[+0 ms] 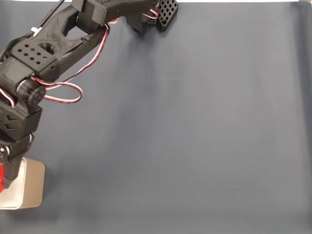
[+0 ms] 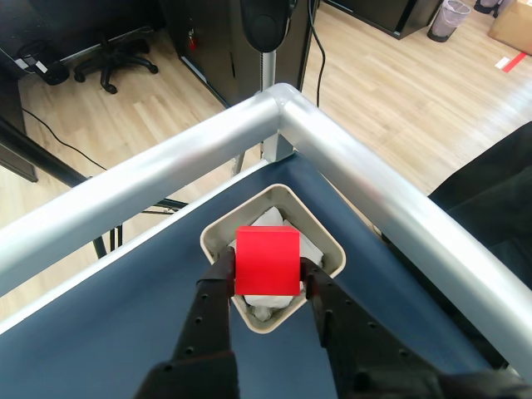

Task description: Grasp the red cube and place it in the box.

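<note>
The counter (image 1: 195,136) is covered in a plain dark blue-grey surface, and in the other view a silver metal rail (image 2: 349,158) runs along two of its edges and meets at a rounded corner. The box (image 1: 33,187), beige with rounded corners and a white inside, sits directly on it, tucked near that corner.

My arm (image 1: 46,53) is matte black printed plastic, with grids of small holes in its panels. Red, white and black wires (image 1: 73,95) loop beside one joint. My two fingers (image 2: 208,307) are black too.
</note>
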Controlling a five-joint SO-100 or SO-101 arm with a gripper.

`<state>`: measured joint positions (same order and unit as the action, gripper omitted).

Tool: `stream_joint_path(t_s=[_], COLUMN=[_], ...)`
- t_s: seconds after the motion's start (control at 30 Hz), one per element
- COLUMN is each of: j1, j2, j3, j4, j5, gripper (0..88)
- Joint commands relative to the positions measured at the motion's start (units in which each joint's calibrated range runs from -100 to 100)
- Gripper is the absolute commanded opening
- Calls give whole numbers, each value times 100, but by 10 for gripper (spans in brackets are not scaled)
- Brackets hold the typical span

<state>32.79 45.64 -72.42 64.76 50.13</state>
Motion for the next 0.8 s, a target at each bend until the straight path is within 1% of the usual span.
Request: stream_joint_path(t_s=[0.0, 0.63, 0.67, 0.7, 0.77], j1=[88, 38, 38, 38, 38], j2=[-66, -58, -58, -66, -75], j3=[-376, -422, -431, -449, -468], j4=[-140, -156, -156, -181, -222], j5=[24, 39, 24, -10, -68], gripper=[32, 42, 57, 94, 207])
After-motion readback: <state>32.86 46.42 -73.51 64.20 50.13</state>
